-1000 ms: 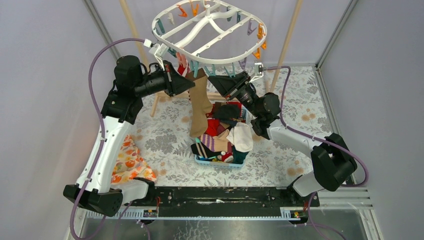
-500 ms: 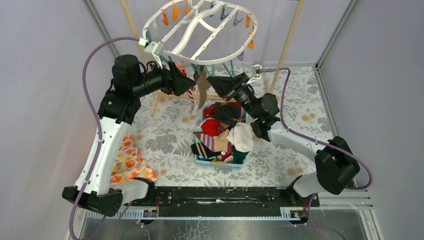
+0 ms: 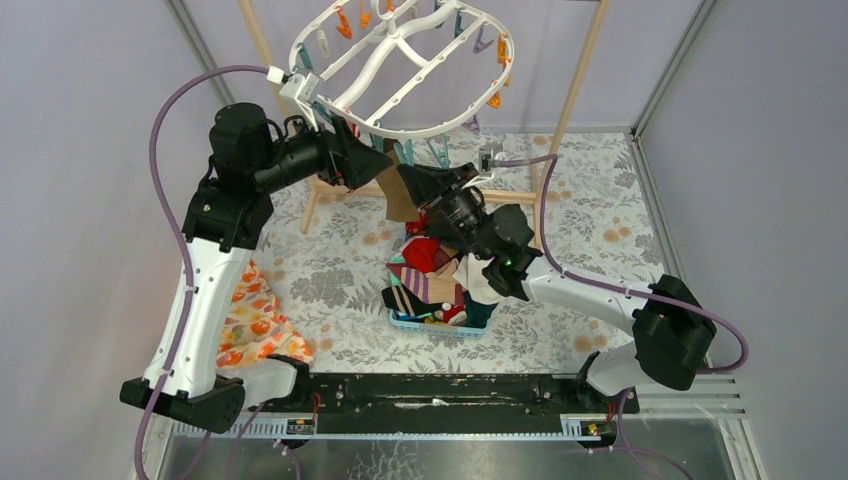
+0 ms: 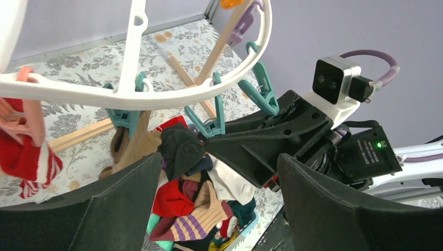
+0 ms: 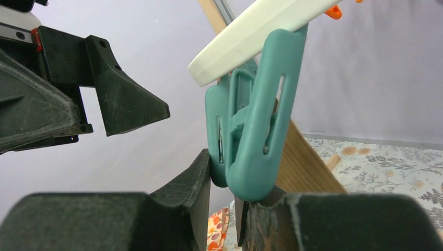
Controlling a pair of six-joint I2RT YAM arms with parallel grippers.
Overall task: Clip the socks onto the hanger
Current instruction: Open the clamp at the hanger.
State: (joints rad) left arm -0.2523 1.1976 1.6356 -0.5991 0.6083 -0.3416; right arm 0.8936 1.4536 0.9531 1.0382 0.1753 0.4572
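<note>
The white hanger (image 3: pixel 372 68) hangs tilted above the table, its rim (image 4: pixel 156 97) carrying coloured pegs. A brown sock (image 3: pixel 400 205) dangles from a teal peg (image 4: pixel 123 115), and a red-and-white striped sock (image 4: pixel 26 157) hangs from a pink peg. My left gripper (image 3: pixel 378 165) is just left of the brown sock, open and holding nothing (image 4: pixel 219 162). My right gripper (image 3: pixel 405 178) is under the rim, shut on the tip of another teal peg (image 5: pixel 251 151). More socks (image 3: pixel 435 275) are piled in a basket below.
The blue basket (image 3: pixel 440 325) stands mid-table under both grippers. Wooden frame poles (image 3: pixel 575 80) rise behind the hanger, with a crossbar (image 4: pixel 78 136) low behind the socks. An orange floral cloth (image 3: pixel 255 325) lies by the left arm's base.
My left gripper has opened and let go of the brown sock, which now hangs from its peg. The hanger swung left and tilted. My right gripper moved left and down with its peg.
</note>
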